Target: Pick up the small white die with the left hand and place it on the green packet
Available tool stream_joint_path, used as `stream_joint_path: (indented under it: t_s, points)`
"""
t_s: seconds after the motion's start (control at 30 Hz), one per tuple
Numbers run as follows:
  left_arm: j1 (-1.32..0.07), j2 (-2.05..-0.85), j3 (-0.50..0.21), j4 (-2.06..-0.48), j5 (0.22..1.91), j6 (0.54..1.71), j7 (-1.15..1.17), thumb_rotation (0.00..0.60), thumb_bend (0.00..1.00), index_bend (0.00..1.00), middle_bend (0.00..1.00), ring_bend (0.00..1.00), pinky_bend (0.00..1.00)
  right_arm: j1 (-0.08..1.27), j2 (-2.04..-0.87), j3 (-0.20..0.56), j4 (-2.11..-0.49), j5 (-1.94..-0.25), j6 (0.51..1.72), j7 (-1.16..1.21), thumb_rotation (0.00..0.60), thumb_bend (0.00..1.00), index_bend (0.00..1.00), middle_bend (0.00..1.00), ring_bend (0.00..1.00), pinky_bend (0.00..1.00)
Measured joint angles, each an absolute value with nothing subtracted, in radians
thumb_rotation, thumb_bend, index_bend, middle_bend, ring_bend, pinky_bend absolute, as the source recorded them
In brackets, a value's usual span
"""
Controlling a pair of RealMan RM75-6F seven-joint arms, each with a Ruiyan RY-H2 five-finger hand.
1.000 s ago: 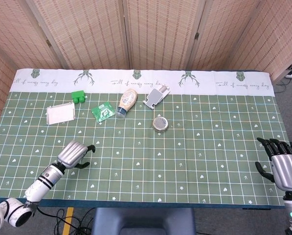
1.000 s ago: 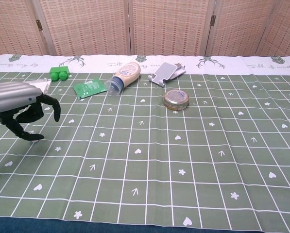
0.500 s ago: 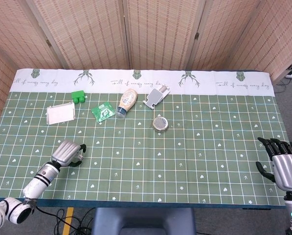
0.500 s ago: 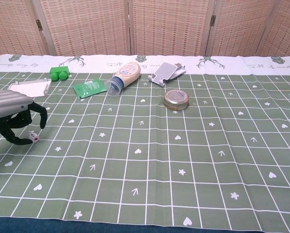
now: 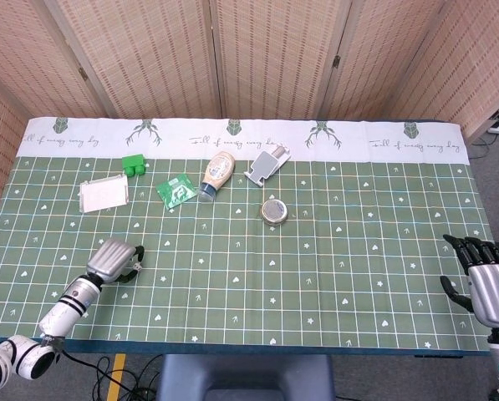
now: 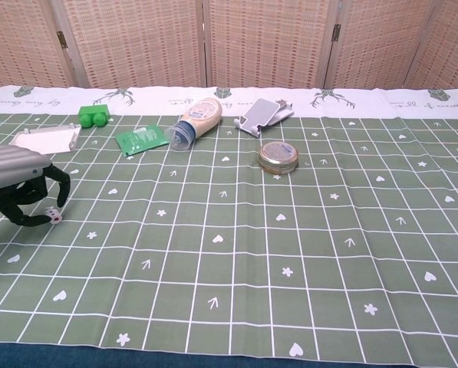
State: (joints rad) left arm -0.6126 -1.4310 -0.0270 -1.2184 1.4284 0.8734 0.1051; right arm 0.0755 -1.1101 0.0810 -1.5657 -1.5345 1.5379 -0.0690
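Small white die (image 6: 53, 218) lies on the desk (image 6: 290, 230) near its left front edge, framed by the curled dark fingers (image 6: 58, 185) of the left hand (image 6: 14, 182); whether the fingers touch or pinch it cannot be told — in the head view the die shows small between the fingertips. Green packet (image 5: 175, 190) lies flat, well apart toward the far side, between a white card (image 5: 104, 194) and a tipped bottle (image 5: 217, 174). Open cloth separates die and packet. Right hand (image 5: 488, 284) sits at the right edge, fingers spread, holding nothing — partly cut off by the frame.
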Motion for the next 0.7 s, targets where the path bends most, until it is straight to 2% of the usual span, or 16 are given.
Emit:
stream_joint_path:
  t_s: [0.5,0.7]
  points:
    - [-0.62,-1.448,-0.018,-1.194,1.41,0.86,0.104,0.6,0.35,0.5,0.93,0.81,1.0,0.073,-1.113,0.08,-1.558,-1.533,1.539,-0.063,0.6,0.23,0.21,0.29,0.23,0.26]
    - [-0.62,-1.458,-0.019,-1.17,1.406,0.864,0.096,0.6,0.35,0.55,0.93,0.81,1.0,0.07,-1.114,0.079,-1.555,-1.531,1.541,-0.06,0.6,0.23,0.21,0.29,0.23,0.26]
